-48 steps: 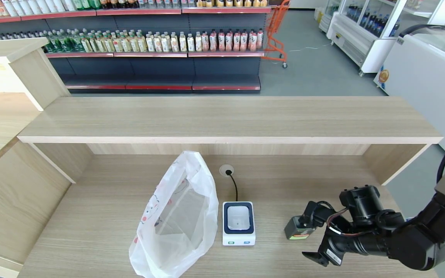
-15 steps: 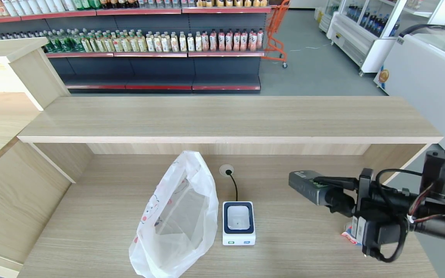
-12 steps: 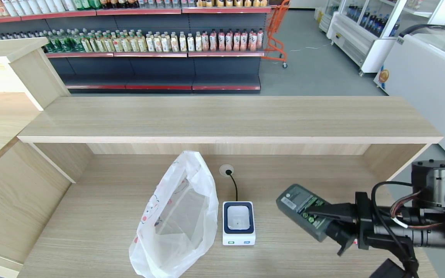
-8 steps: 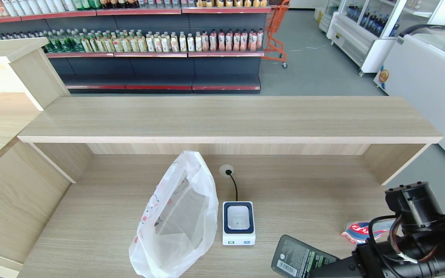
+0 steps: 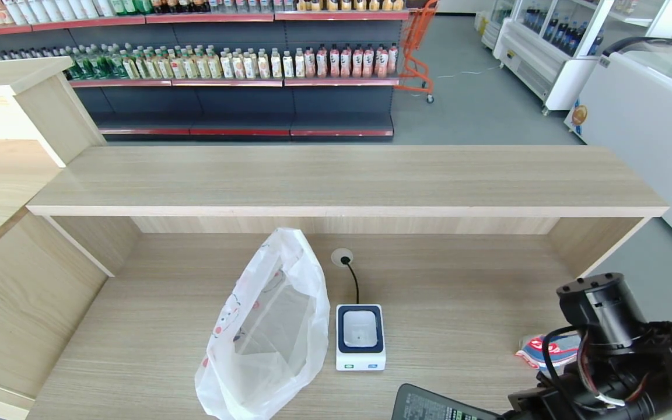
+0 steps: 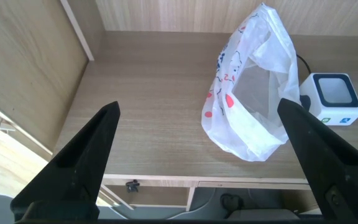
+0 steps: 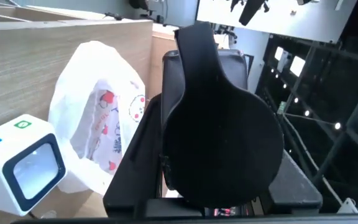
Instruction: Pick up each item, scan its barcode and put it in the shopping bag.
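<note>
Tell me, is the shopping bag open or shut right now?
Open. The shopping bag stands on the counter beside the scanner, its mouth spread wide toward the near edge.

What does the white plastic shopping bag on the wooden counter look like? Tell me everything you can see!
The white plastic shopping bag is thin, crinkly and partly see-through, with red and dark cartoon drawings on its side. It stands upright on the light wooden counter with its mouth gaping open, and nothing shows inside it. It sits close beside the white box-shaped barcode scanner, on the robot's left of it; whether the two touch cannot be told. Nothing else touches it.
</note>
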### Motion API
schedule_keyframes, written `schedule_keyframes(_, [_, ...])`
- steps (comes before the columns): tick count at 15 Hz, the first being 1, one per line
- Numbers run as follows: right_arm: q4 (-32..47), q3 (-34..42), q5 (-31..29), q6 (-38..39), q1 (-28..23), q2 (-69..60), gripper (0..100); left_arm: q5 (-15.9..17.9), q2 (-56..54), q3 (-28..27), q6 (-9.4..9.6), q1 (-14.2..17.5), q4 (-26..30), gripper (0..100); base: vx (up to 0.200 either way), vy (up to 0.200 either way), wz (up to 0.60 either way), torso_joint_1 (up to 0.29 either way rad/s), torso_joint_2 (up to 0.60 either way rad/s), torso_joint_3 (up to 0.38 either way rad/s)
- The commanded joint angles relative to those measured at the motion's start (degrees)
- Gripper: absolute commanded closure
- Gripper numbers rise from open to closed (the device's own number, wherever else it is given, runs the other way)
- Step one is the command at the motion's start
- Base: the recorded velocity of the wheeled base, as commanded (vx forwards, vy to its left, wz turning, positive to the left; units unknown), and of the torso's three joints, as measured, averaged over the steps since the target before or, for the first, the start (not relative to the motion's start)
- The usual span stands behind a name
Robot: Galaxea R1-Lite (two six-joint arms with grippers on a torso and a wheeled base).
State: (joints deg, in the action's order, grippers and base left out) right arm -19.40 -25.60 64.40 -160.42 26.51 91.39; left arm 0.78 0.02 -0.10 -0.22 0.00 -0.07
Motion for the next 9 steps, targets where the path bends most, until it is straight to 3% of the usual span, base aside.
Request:
schedule_keyframes(1, [-0.82,-0.68,0.02,-4.03,1.26,0.36,100,0.01,-0.02,0.01,-0.04,0.0,-0.01,0,0.0,0.0,0.0,0.0,0.0,0.0])
schedule_keyframes(9, [-1.79,-1.12,0.28,-3.94,1.26,0.19,100,0.01,-0.02,0.01,-0.04,0.0,-0.01,0,0.0,0.0,0.0,0.0,0.0,0.0])
